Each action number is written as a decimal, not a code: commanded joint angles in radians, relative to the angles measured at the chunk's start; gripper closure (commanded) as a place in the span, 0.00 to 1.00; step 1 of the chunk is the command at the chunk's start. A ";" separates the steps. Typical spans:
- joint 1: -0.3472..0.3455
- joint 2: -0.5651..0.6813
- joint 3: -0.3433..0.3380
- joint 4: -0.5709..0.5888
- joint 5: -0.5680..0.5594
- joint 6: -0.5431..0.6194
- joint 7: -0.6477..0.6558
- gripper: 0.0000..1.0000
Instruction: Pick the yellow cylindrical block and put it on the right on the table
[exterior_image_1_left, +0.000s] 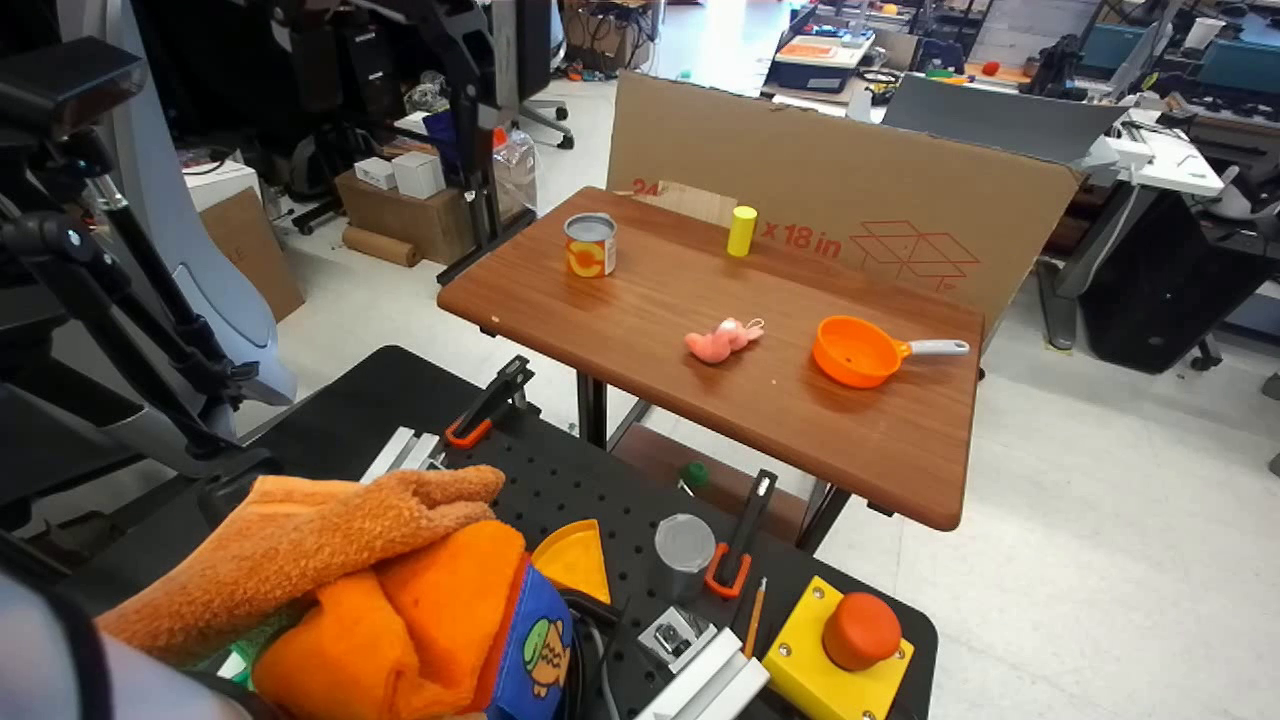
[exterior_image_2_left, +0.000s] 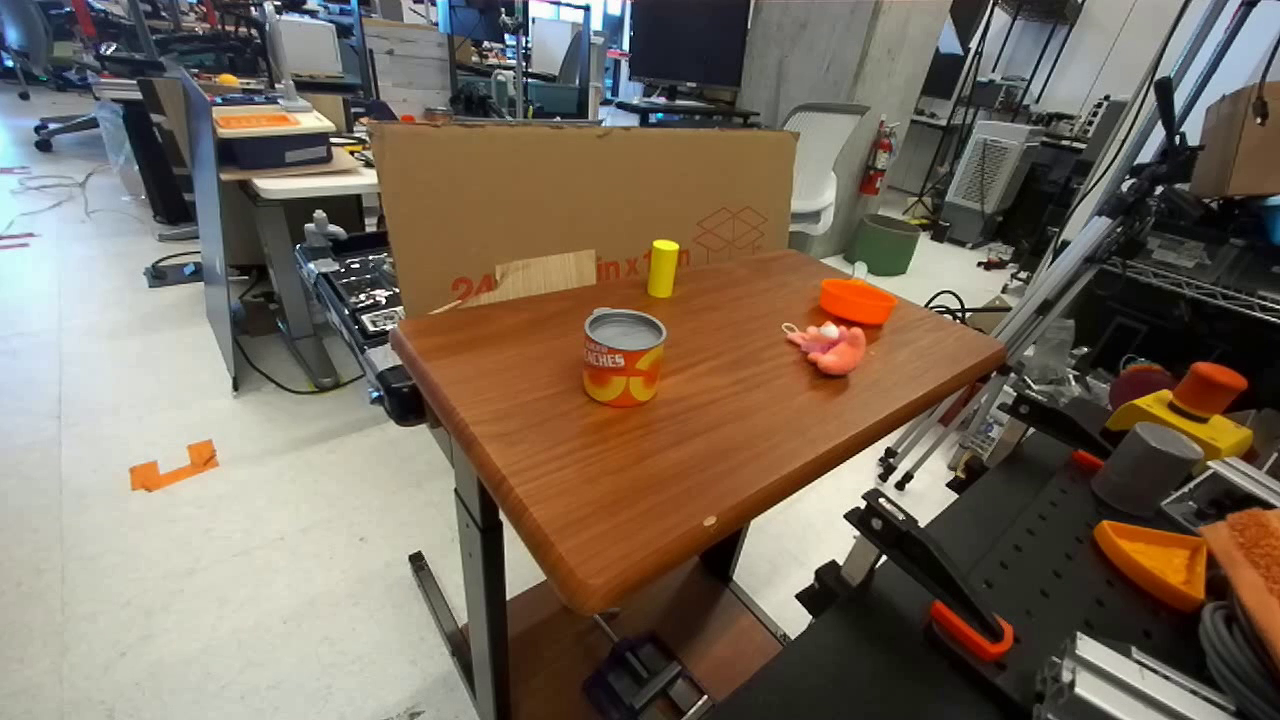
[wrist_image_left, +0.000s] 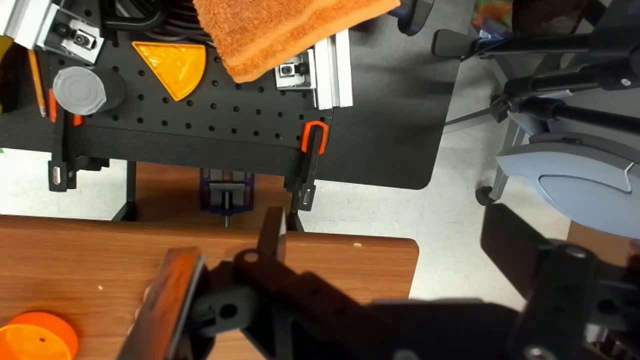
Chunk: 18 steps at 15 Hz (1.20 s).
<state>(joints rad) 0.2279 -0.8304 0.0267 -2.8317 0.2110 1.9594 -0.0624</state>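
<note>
The yellow cylindrical block (exterior_image_1_left: 741, 232) stands upright on the table (exterior_image_1_left: 650, 290), close to the cardboard at its edge. It shows in both exterior views (exterior_image_2_left: 662, 268) and is out of view in the wrist view. The table's reddish-brown top also shows in an exterior view (exterior_image_2_left: 560, 480) and in the wrist view (wrist_image_left: 345, 267). My gripper (wrist_image_left: 387, 240) is open in the wrist view, its two dark fingers wide apart with nothing between them. It is above a corner of the table and the floor beside it. I cannot make out the gripper clearly in the exterior views.
An orange-labelled can (exterior_image_1_left: 590, 245), a pink piece (exterior_image_1_left: 722, 341) and an orange bowl with a grey handle (exterior_image_1_left: 858, 352) stand on the table. A tall cardboard sheet (exterior_image_1_left: 820, 170) lines one long edge. A black cart (wrist_image_left: 385, 140) with clamps, a towel and tools stands alongside.
</note>
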 joint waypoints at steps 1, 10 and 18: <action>-0.012 0.037 0.008 0.026 0.025 0.012 -0.006 0.00; -0.018 0.399 -0.015 0.276 0.098 0.285 -0.012 0.00; -0.082 0.761 -0.042 0.564 0.194 0.513 -0.034 0.00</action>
<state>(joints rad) 0.1700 -0.1989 -0.0078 -2.3832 0.3461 2.4199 -0.0557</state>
